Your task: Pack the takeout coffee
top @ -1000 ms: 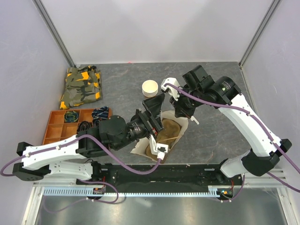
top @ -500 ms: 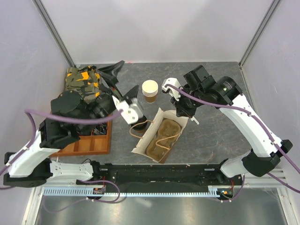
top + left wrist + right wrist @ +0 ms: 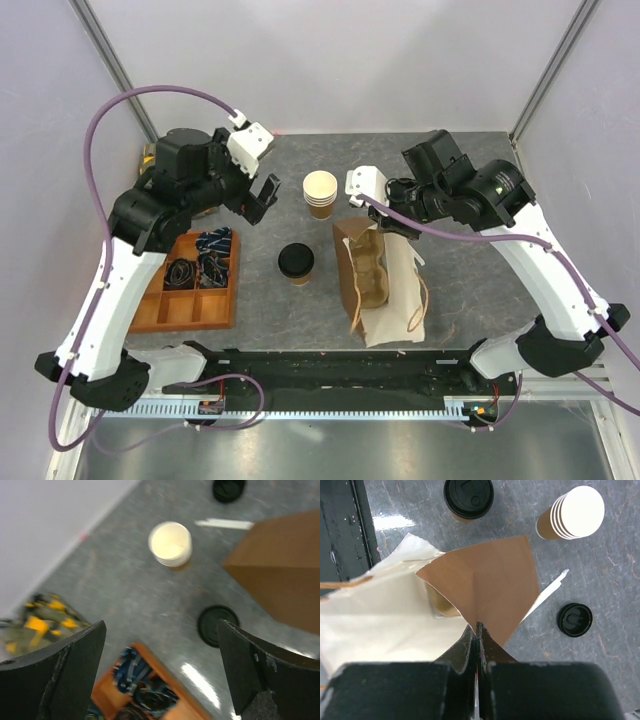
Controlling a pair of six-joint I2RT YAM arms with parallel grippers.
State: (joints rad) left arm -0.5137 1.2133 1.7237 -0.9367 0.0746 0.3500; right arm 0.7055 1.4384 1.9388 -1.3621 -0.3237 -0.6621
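Right fingers clamped shut on the folded top edge of the brown paper bag, pinching it tight. Left fingers are spread wide, gripping nothing, high over the worktop. The takeout coffee, lid on, stands upright below them, nearer one finger than the other, outside the bag. The stacked cups stand beyond it.

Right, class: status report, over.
Left end effector open, empty. Right end effector shut on brown paper bag. Black-lidded brown paper cup upright beside bag, unpacked. Nothing between them.
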